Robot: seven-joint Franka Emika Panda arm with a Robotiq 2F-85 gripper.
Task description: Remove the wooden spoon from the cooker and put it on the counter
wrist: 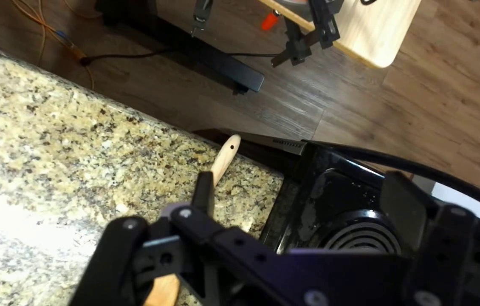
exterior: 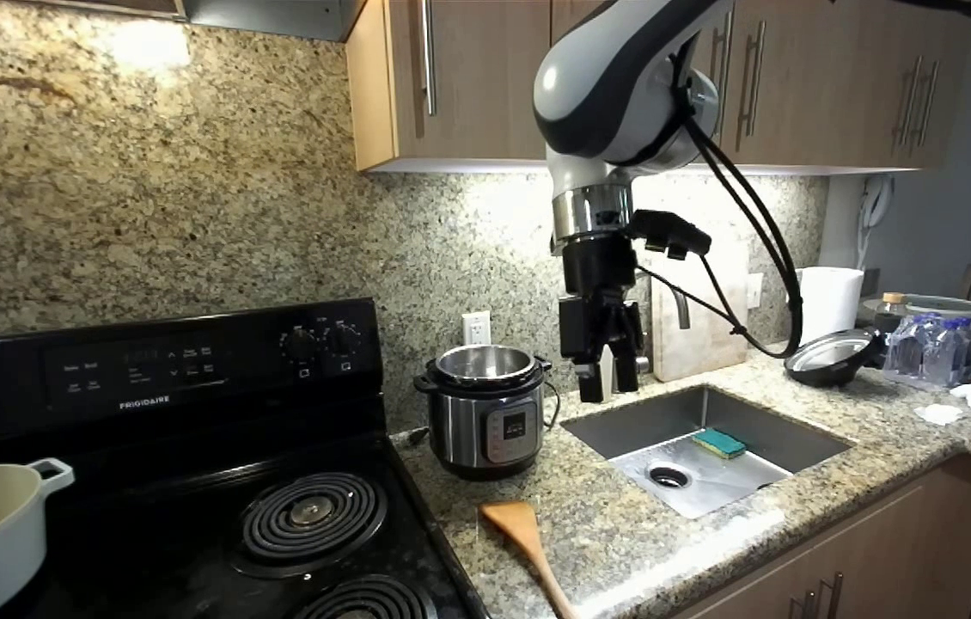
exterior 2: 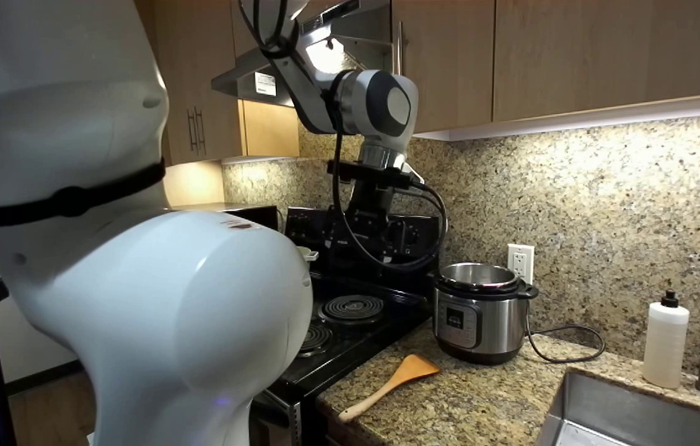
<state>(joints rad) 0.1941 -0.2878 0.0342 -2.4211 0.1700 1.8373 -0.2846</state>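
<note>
Wooden spoon [exterior: 530, 546] lies on the granite surface [exterior 2: 474, 399] in front of the electric cooker [exterior 2: 491, 325]; my end effector [wrist: 303, 189] is empty, spread wide. Likely light and stiff, the spoon suits a mid-handle pinch.

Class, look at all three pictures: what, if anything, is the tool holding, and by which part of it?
Nothing is held: the tool is open, and the wooden spoon lies on the counter, apart from it.
</note>
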